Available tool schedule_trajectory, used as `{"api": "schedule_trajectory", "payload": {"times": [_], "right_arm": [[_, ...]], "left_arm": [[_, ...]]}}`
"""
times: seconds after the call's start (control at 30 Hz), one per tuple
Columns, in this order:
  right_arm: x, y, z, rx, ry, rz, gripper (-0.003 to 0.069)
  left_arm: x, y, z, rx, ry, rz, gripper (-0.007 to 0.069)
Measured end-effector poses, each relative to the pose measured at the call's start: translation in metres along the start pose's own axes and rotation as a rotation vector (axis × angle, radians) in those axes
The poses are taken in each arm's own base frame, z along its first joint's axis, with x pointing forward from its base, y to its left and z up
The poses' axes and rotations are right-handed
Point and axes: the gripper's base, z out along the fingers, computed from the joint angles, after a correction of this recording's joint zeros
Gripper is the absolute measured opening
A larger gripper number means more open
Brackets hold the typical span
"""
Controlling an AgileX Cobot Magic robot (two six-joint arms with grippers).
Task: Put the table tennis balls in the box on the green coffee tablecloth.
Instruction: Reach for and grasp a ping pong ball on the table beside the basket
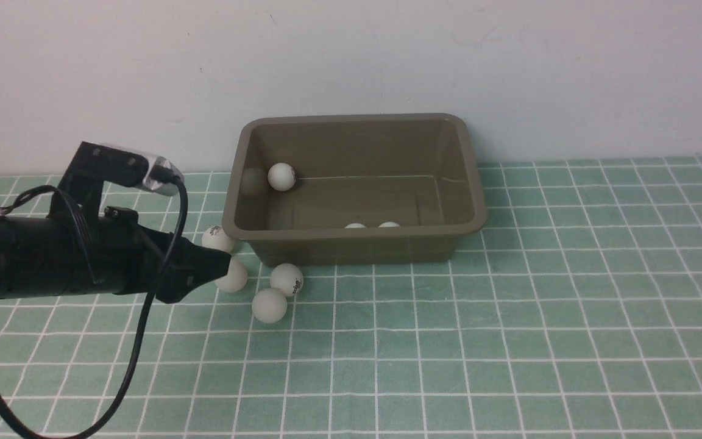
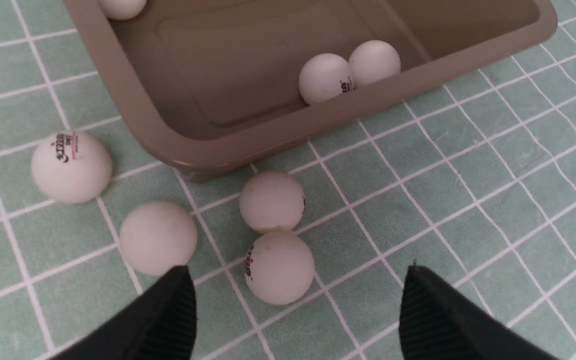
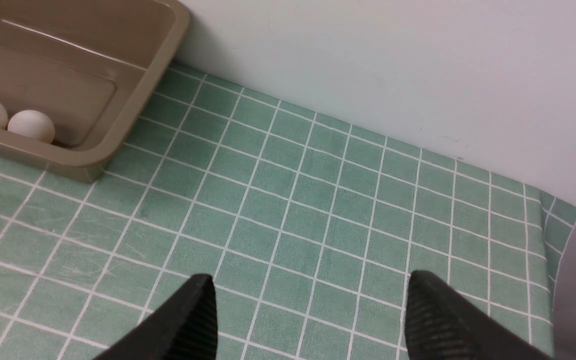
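The olive-brown box (image 1: 476, 201) stands at the back of the green coffee tablecloth (image 1: 509, 335), against the wall. Three table tennis balls lie inside it: one (image 1: 281, 177) at the far left corner, two (image 2: 324, 78) (image 2: 374, 61) against the near wall. Several more balls sit on the cloth outside the box's near left corner (image 1: 217, 238) (image 1: 233, 276) (image 1: 286, 280) (image 1: 269, 305). My left gripper (image 2: 298, 275) hangs open just short of this cluster, with the nearest ball (image 2: 279, 267) in front of the gap and nothing between the fingers. My right gripper (image 3: 310, 285) is open over bare cloth, right of the box (image 3: 133, 100).
A white wall (image 1: 351, 61) rises right behind the box. The cloth's right edge (image 3: 563, 240) shows in the right wrist view. A black cable (image 1: 144, 317) loops down from the left arm.
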Motion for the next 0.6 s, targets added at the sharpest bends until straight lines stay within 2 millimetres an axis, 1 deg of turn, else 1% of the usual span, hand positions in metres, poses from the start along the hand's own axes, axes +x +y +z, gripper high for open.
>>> {"api": "schedule_trajectory", "payload": {"times": [0.07,0.1,0.2,0.23,0.37,0.43,0.47,0.6], "right_arm": [[0.0,0.0,0.0,-0.001,0.0,0.001,0.0461],[0.0,0.0,0.0,-0.002,-0.002,0.002,0.0461],[0.0,0.0,0.0,-0.004,-0.002,0.004,0.0461],[0.0,0.001,0.0,-0.008,-0.002,0.008,0.0461],[0.0,0.001,0.0,-0.013,-0.003,0.013,0.0461],[0.0,0.001,0.0,-0.013,-0.004,0.013,0.0461],[0.0,0.001,0.0,-0.013,-0.004,0.013,0.0461],[0.0,0.001,0.0,-0.013,-0.004,0.013,0.0461]], "left_arm": [[0.002,0.0,0.003,0.016,0.011,0.044,0.0492],[0.004,0.0,0.007,0.028,0.022,0.103,0.0492],[0.006,-0.003,0.013,0.04,0.037,0.166,0.0492],[0.009,-0.007,0.023,0.051,0.056,0.2,0.0492],[0.014,-0.017,0.041,0.047,0.099,0.242,0.0492],[0.016,-0.018,0.046,0.027,0.112,0.251,0.0492],[0.018,-0.021,0.051,0.015,0.126,0.262,0.0492],[0.022,-0.021,0.066,-0.029,0.15,0.244,0.0492]]}}
